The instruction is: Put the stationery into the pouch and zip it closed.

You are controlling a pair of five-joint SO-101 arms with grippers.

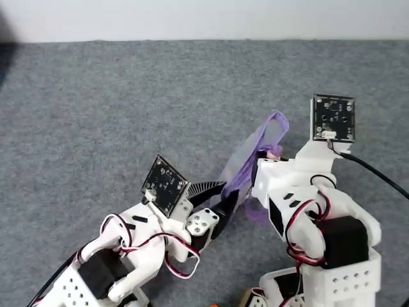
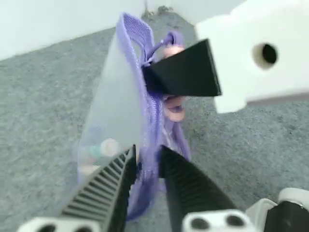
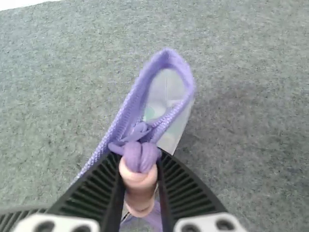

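Pouch (image 1: 252,160), purple with see-through sides, is held clear of the bench (image 1: 96,96), strung between the two grippers with its zip edge taut. The left gripper (image 2: 147,154) is pressed together on the zip edge at the nearer end of the pouch, pinching the purple tape between its ribbed jaws. I judge this to be an anchor, so the pouch does not slide along when the zip is drawn. The right gripper (image 3: 139,164) sits further along the same edge of the pouch, squeezed onto the zip pull (image 3: 138,176), a pink bead on a knotted purple cord. Beyond the pull, the mouth of the pouch gapes in an open loop, so the zip looks not yet closed along that far stretch. Stationery (image 2: 104,147) shows as pale shapes through the clear side, low in the pouch, which suggests the filling is done and only the zipping remains.

Under the pouch, the bench is covered in a grey, felt-like mat with a coarse nap. Past the pouch, the mat ends at a plain white wall (image 1: 192,19).
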